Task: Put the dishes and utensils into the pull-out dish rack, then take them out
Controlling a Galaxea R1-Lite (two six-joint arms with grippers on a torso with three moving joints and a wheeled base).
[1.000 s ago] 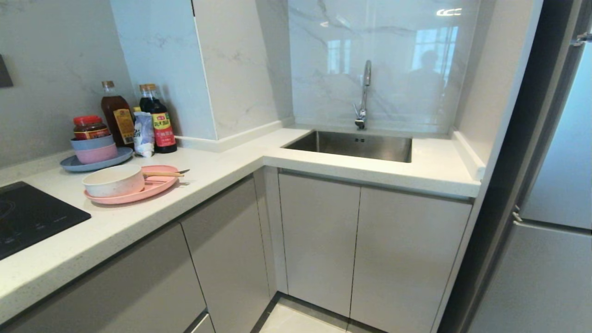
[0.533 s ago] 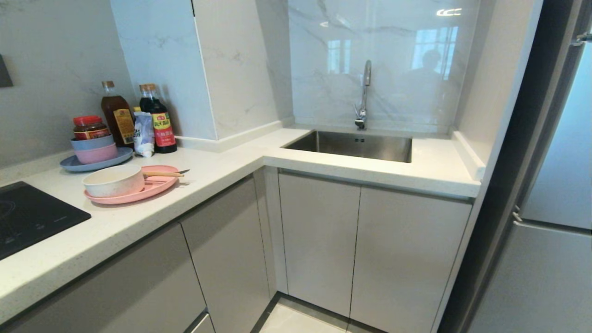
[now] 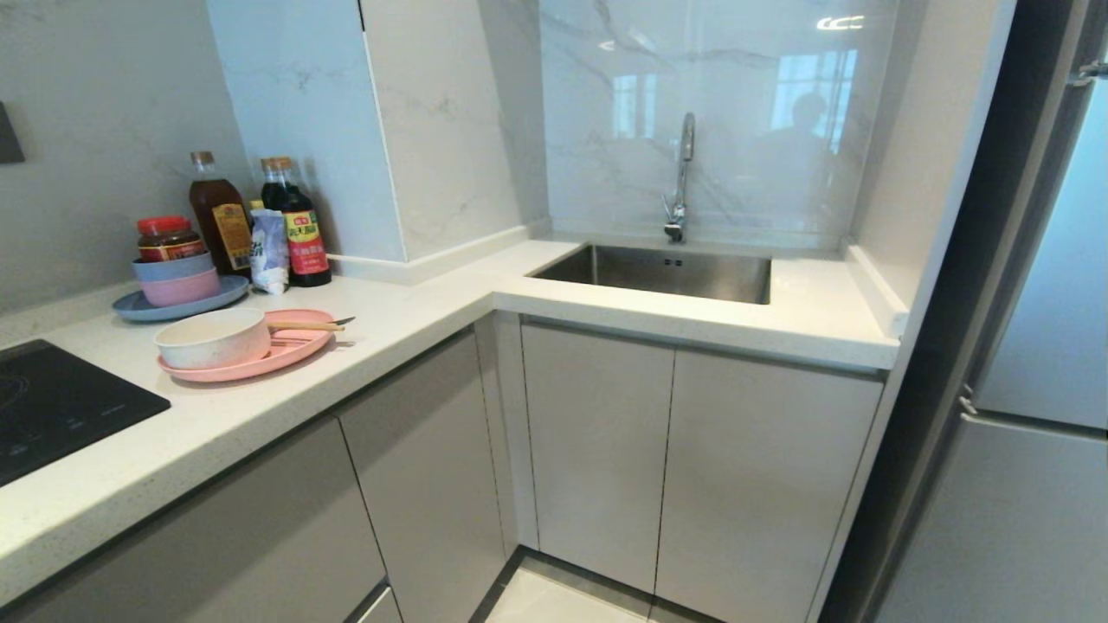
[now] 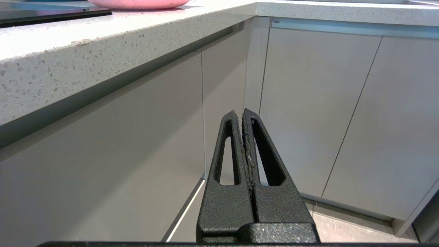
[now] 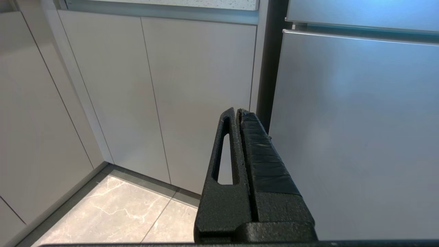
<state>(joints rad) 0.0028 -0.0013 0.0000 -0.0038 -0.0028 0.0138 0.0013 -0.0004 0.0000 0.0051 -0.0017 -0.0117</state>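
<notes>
Black textured fingers [image 4: 236, 151] of the left gripper [image 4: 242, 115] are pressed together on nothing, low in front of the grey cabinet doors [image 3: 597, 450]; right gripper [image 5: 237, 113] likewise clenched empty, near the fridge [image 5: 356, 130]. Neither shows in the head view.

Out from there, on the counter [image 3: 415, 320] at left: pink plate [image 3: 294, 350] w/ the cream bowl [image 3: 212, 337] sitting on it, chopsticks [image 3: 303, 326] and fork [image 3: 344, 321] lying across its far-right side. The rack isn't in sight; presumably behind a closed cabinet front, can't tell which.

Handling, by my guess: plate is light, stiff, prob. slick, so pinch the rim. Bowl: grip the wall, one finger inside. Chopsticks are thin and roll, so take mid-length, both together. Fork is slim and slippery; grab the handle.

Vs a second ago: nothing has moved, dishes, arms or view; only the person's reflection in the wall panel [image 3: 718, 130] has shifted a bit.
</notes>
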